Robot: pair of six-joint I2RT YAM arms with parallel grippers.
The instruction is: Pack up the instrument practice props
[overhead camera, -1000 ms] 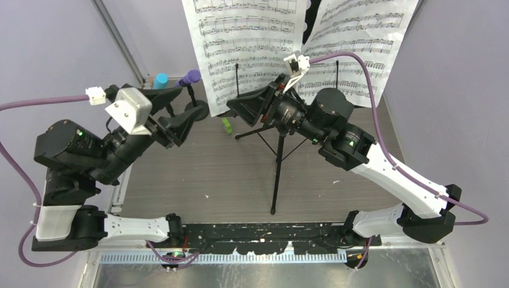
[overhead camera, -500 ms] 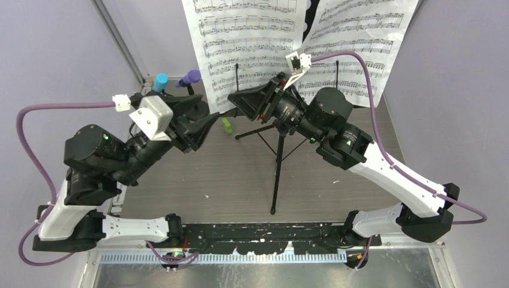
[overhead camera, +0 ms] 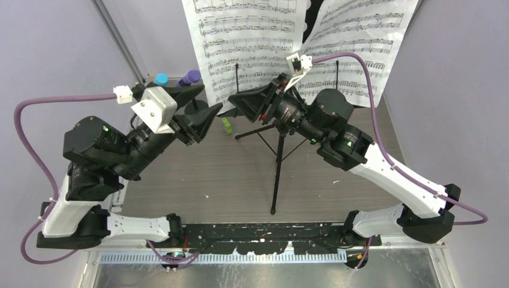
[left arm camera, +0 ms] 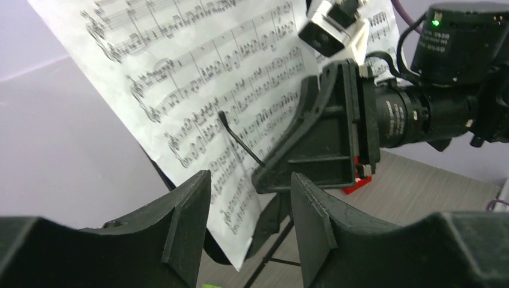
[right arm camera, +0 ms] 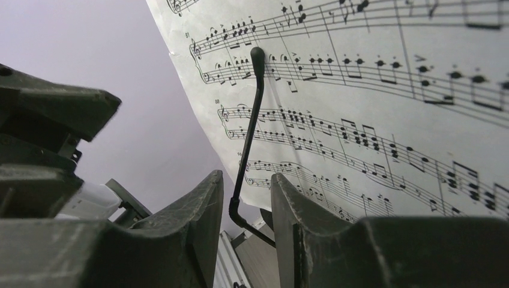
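Up at the back, two crinkled white sheets of printed music [overhead camera: 252, 42] lean on a thin black tripod stand [overhead camera: 277, 162]. The right gripper [right arm camera: 246, 180], with wedge-shaped matte black fingers, has its jaws apart on either side of the stand's bent wire page clip [right arm camera: 255, 102], not squeezing it. The left gripper [left arm camera: 249, 180] hangs spread, holding nothing, near the left sheet's lower edge.

left gripper [left arm camera: 251, 177], right gripper [right arm camera: 246, 177]: jaws apart
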